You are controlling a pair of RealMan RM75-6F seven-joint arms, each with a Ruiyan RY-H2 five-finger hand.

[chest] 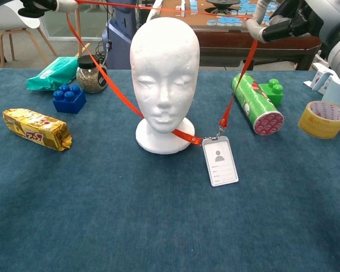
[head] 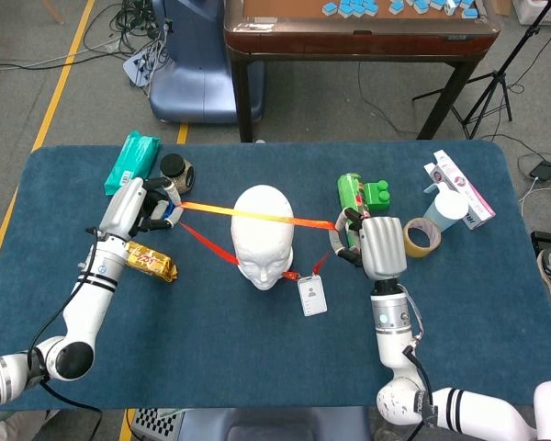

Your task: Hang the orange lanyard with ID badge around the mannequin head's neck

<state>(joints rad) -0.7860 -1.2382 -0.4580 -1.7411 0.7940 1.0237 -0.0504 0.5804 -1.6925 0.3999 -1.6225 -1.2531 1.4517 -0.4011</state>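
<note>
Orange lanyard point(head: 222, 210), pinched by our left hand point(head: 131, 208) and right hand point(head: 376, 246), crossed mid-frame over the mannequin head point(head: 264, 231), not yet lowered around its neck.

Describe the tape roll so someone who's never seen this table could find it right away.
Start at the white mannequin head in the middle of the blue table and look toward the robot's right side. Past the green tube and green block lies the tape roll, flat beside a white bottle. It's the only yellowish-tan ring with an open centre.

Tape roll point(chest: 323, 119), green can point(chest: 256, 103), blue brick point(chest: 68, 98), jar point(chest: 91, 74)
</note>
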